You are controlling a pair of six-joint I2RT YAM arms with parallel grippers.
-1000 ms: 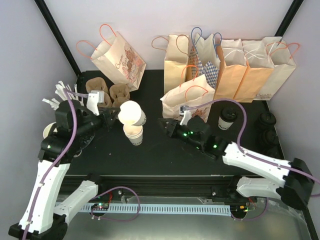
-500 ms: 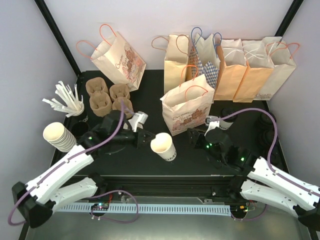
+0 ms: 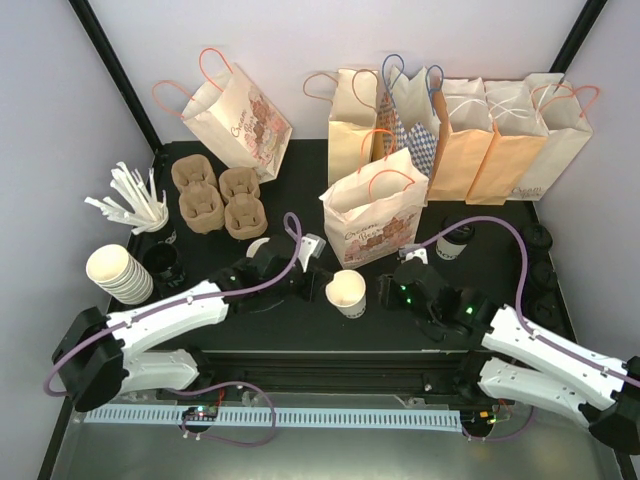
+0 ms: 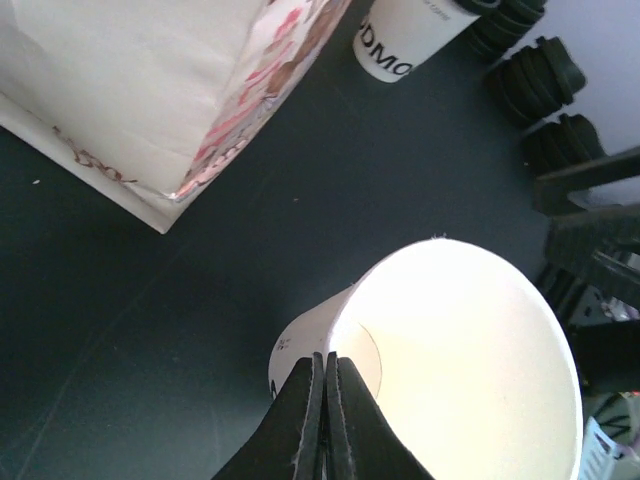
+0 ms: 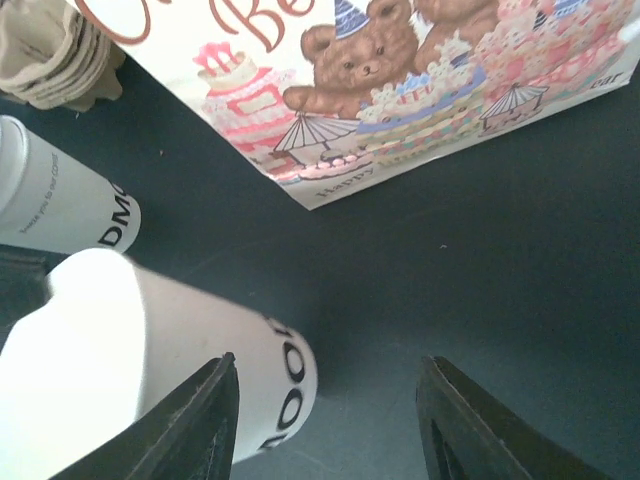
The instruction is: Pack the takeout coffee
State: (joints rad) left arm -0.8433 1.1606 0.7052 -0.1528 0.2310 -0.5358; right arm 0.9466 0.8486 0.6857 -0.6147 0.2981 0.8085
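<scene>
the left gripper [image 3: 322, 284] is pinched tight on the rim of a lidless cup [image 3: 347, 292] mid-table. just right of it the right gripper [image 3: 386, 290] hangs with jaws apart, holding nothing. further right the lidded coffee [image 3: 455, 240] stands beside the bear bag [image 3: 375, 215], not yet packed. looks like a cup handover or set-down; next, someone must fetch that coffee.

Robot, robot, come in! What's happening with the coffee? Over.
Left gripper shut on lidless cup, at rim. Right gripper open beside it. Lidded coffee stands beside bear bag, not packed.
</scene>
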